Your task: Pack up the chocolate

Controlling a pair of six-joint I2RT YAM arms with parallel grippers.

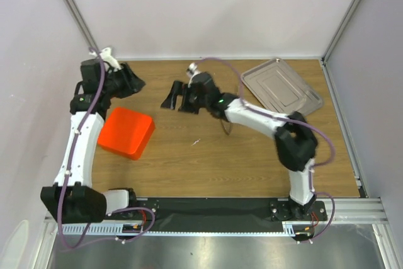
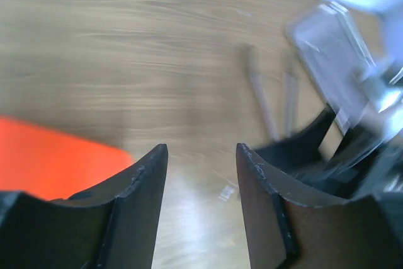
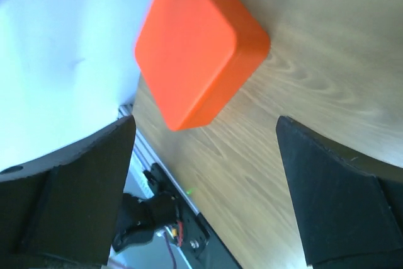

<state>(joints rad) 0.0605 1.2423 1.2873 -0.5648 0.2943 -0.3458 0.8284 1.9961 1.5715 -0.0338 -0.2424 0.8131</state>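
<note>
No chocolate shows in any view. The orange box (image 1: 126, 131) lies on the wooden table at the left, its smooth solid face up. My left gripper (image 1: 135, 84) hovers just behind the box, jaws apart with only bare table between them (image 2: 201, 149); a corner of the box (image 2: 44, 155) shows at its left. My right gripper (image 1: 176, 100) hangs over the table's middle, to the right of the box, wide open and holding nothing (image 3: 204, 124). It looks down at the orange box (image 3: 195, 42).
A metal tray (image 1: 281, 86) sits at the back right, blurred in the left wrist view (image 2: 334, 55). Thin metal tongs (image 1: 225, 129) lie under the right arm, blurred in the left wrist view (image 2: 261, 102). A tiny pale scrap (image 1: 196, 142) lies mid-table. Walls close in the left, back and right.
</note>
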